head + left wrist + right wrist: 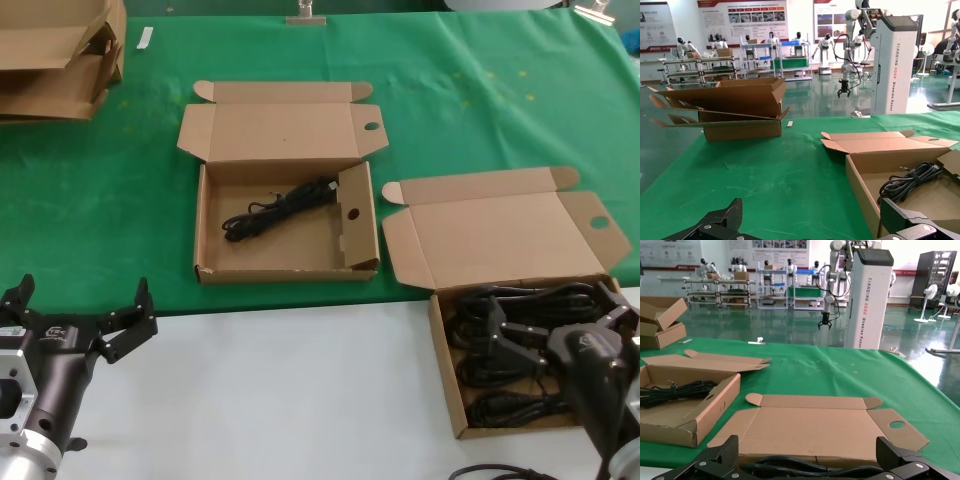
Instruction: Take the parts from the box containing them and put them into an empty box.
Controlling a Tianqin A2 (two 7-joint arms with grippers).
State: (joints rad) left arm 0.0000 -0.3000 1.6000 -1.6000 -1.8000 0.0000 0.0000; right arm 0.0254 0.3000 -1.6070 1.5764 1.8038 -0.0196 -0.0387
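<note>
Right gripper (500, 335), fingers spread apart, poised over the cable bundles (520, 350) in the source box (447, 370), one dark finger (492, 322) low among the coils; nothing is clamped between the fingers. The bundles, black cables tied into long thin coils with plug ends, fill this shallow brown mailer box side by side, and its hinged lid (500, 235) lies open flat behind it, pierced by a round hole near one corner. In the right wrist view the same lid (815, 427) spreads beyond the two finger tips, with the cables (805, 471) just under them.

Receiving box (205, 225): a second shallow mailer box to the left of the source box and close beside it, on the green cloth (100, 200). It holds a single cable bundle (280, 208) lying diagonally on its floor. An upright inner flap (355, 215) with a round hole stands along the side nearer the source box.

Left gripper (80, 325): fingers apart and holding nothing, over the white table surface (280, 390), further left of the source box than the receiving box.

Stack of open cardboard boxes (55, 55): far corner of the cloth, diagonally beyond the receiving box from the source box.
</note>
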